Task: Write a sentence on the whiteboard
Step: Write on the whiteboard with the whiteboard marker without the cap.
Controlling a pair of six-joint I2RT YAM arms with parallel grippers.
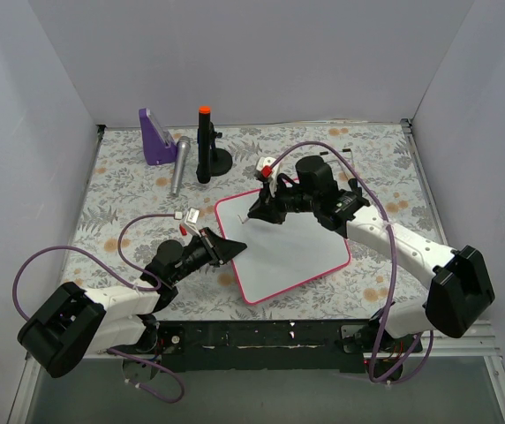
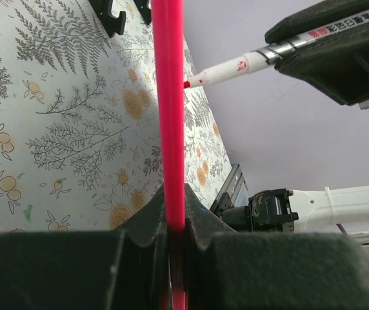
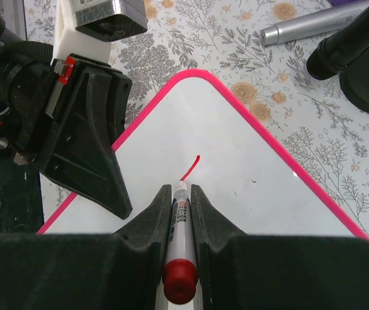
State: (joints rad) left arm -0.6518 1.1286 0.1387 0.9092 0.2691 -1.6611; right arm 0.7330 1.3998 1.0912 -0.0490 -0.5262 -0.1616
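Edge of whiteboard [image 1: 297,252] hiding inside left pincer [image 1: 234,248], clamping shut on it. Barrel of marker [image 3: 180,219] hiding inside right pincer [image 1: 255,215], squeezing tight; tip meeting red stroke [image 3: 191,166].

Pale grey walls [image 1: 235,53] enclose a floral-print tabletop [image 1: 111,185] — evenly lit.

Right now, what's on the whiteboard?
One short red stroke at the marker tip; the rest in view is blank. The right gripper covers the board beneath it.
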